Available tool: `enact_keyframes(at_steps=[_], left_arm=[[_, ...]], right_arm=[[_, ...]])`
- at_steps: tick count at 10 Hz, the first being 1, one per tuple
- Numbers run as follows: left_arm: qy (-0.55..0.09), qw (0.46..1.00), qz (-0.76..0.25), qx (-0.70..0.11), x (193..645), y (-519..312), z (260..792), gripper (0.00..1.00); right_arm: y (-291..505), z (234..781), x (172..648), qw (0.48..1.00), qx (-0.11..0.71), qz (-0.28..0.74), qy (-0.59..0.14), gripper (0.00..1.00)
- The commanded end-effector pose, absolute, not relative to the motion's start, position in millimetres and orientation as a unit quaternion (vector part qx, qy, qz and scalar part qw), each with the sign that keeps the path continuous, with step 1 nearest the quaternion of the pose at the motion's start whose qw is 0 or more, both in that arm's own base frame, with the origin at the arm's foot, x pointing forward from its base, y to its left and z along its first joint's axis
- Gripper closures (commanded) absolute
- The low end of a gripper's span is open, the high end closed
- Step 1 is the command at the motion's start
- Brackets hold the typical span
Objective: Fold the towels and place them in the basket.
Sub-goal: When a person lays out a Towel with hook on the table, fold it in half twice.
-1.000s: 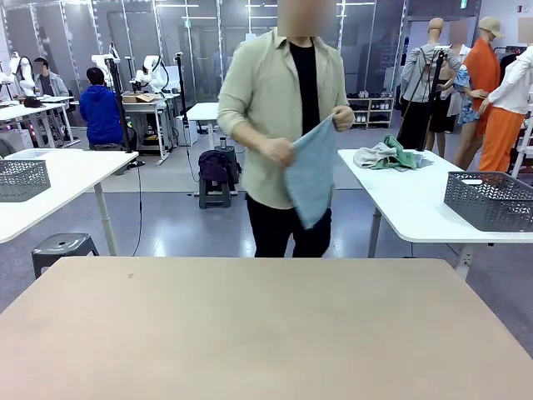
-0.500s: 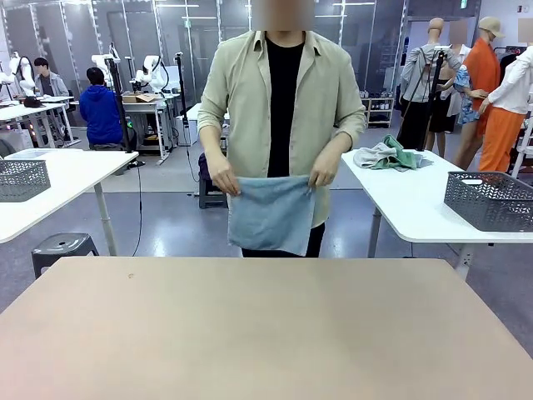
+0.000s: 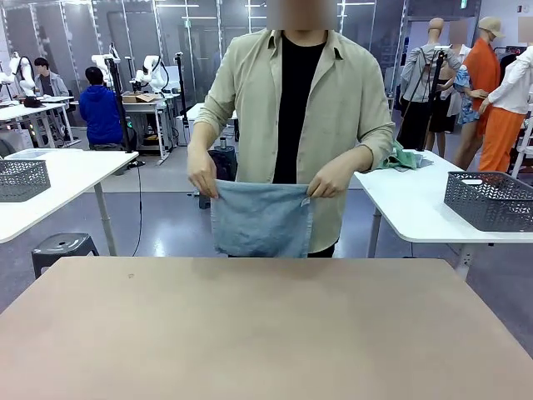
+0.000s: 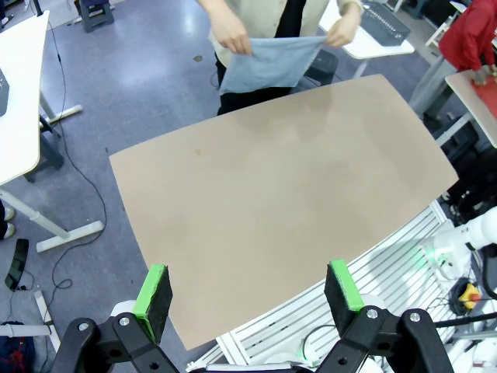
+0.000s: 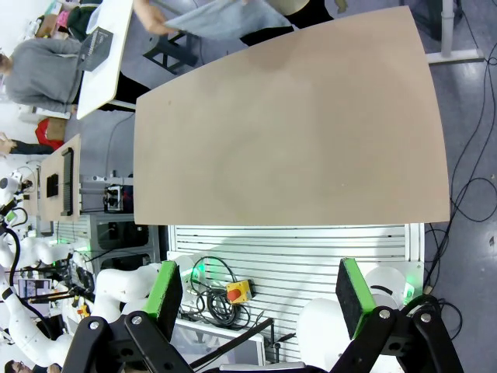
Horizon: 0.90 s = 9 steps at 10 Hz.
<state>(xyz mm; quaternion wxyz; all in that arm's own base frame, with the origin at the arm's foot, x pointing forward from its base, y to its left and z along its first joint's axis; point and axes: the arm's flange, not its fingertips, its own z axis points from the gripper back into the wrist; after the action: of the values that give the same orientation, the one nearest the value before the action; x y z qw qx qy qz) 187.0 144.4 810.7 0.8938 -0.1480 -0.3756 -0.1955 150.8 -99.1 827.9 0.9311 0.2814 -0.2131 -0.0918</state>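
A person at the table's far side holds a pale grey-blue towel (image 3: pixel 260 218) spread out by its two top corners, its lower edge hanging just past the far edge of the tan table (image 3: pixel 266 333). A mint green towel (image 3: pixel 405 157) lies crumpled on the white side table at the right, partly hidden by the person's arm. The dark grey mesh basket (image 3: pixel 491 200) stands on that same side table. My left gripper (image 4: pixel 248 294) is open high above the tan table's near side, and the towel (image 4: pixel 268 62) is far from it. My right gripper (image 5: pixel 257 294) is open too, far from the towel (image 5: pixel 221 17).
A second grey mesh basket (image 3: pixel 21 179) sits on a white table at the left. A grey stool (image 3: pixel 62 246) stands on the floor below it. The tan table top (image 4: pixel 272 179) is bare. Cables and a red stop button (image 5: pixel 237 293) lie below my right gripper.
The person has turned to face the table, taken the grey-blue towel by two corners, spread it flat and stepped closer to the far edge. Both grippers stayed open.
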Motion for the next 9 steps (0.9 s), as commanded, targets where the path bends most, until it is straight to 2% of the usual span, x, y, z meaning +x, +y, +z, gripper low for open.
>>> enact_keyframes(at_steps=[1,9], left_arm=[[-0.373,0.898,-0.186,-0.139,186.6,142.9,811.3,0.0],[-0.373,0.898,-0.186,-0.139,186.6,142.9,811.3,0.0]], right_arm=[[-98.8,828.1,150.6,0.931,0.281,-0.091,-0.214,0.0],[-98.8,828.1,150.6,0.931,0.281,-0.091,-0.214,0.0]])
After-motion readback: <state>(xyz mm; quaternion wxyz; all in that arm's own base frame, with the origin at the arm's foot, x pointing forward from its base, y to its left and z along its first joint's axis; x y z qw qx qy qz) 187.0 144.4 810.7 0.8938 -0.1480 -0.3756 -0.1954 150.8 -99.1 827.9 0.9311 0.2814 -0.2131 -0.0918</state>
